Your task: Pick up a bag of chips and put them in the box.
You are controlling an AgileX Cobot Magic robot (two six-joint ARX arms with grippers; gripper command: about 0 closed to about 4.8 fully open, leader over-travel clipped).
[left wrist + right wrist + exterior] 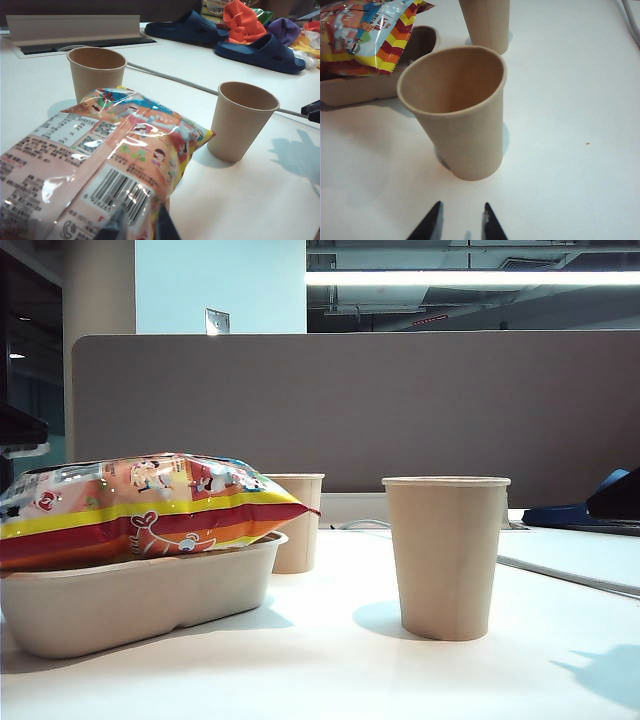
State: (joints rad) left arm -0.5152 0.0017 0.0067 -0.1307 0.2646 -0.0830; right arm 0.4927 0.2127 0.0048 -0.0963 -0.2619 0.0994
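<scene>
Exterior view: bag [140, 505] lies across the box [140, 600] by the desk's left edge, puffy, light, slick; pinch a crimped end. Left gripper [137, 227] pressed together beside it; right gripper [461, 220] slightly parted, empty.

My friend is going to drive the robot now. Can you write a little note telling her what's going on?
Left gripper: shut, empty, low over the barcode end of the bag of chips.
Right gripper: jaws slightly apart, empty, above the table just short of the near paper cup.
Bag: lying across the top of the box, one end sticking out past the rim.
Done: chips are on the box.
Left: maybe nudge the bag in flatter, then back both arms away.
</scene>
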